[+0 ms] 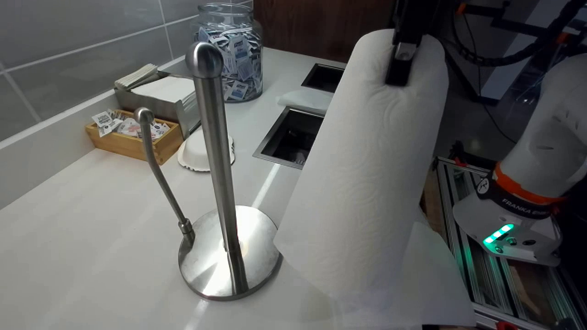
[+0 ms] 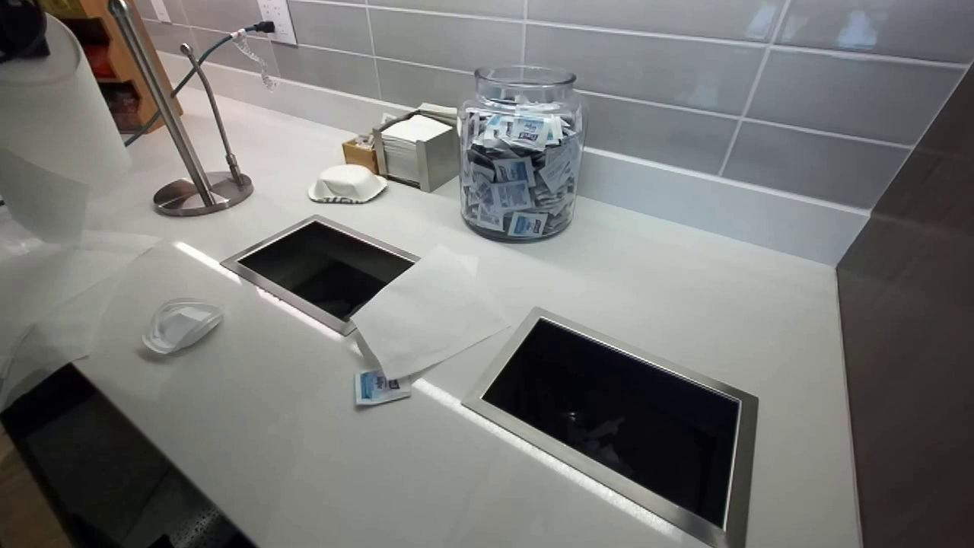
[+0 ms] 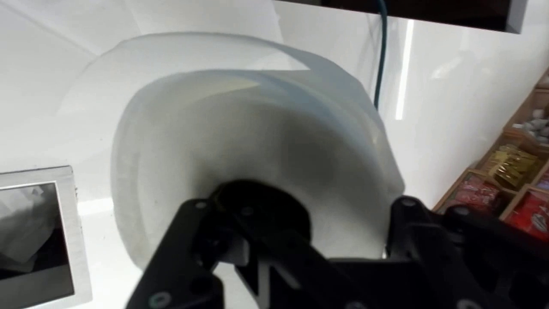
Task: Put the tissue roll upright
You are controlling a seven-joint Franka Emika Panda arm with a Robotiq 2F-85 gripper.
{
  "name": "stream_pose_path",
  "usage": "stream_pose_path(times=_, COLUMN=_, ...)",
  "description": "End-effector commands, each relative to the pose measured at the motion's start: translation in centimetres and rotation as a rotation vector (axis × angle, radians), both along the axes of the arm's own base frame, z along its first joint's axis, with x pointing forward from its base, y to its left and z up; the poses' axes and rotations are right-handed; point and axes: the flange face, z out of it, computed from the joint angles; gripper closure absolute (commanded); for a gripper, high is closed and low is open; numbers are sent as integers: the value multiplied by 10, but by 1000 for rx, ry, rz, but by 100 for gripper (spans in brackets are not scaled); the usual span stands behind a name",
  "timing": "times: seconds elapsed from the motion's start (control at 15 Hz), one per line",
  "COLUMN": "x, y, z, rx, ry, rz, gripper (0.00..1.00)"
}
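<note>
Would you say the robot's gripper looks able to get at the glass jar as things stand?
Probably not: the gripper seems clamped on the tissue roll, one finger against its outer side, so it would likely have to let go before reaching for the glass jar.

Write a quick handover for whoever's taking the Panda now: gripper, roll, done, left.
Gripper: closed on the upper end of the tissue roll, one finger pressing its outside, the other apparently in the core.
Roll: held roughly on end beside the steel stand, not on it; loose sheet by its lower end. Can't tell if the bottom sits flat on the counter.
Done: roll gripped, near upright.
Left: probably straighten it, confirm it's seated, release, back off.
</note>
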Motion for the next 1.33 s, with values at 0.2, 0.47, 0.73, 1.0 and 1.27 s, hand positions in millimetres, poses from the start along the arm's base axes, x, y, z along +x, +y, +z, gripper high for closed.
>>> stream_pose_path(times=0.2, x=-3, y=60, z=3, rx=-320, ry=-193, rz=67, gripper=92)
stream_pose_path(times=0.47, x=-5, y=82, z=2, rx=-485, ry=-317, rz=87, gripper=92)
stream_pose_path(times=0.73, x=-3, y=88, z=-10, rx=-604, ry=-336, rz=103, gripper=92)
stream_pose_path(times=1.0, x=1, y=89, z=-21, rx=-677, ry=-322, rz=139, gripper=92)
stream_pose_path(times=1.27, x=4, y=91, z=-30, rx=-705, ry=-303, rz=187, gripper=92)
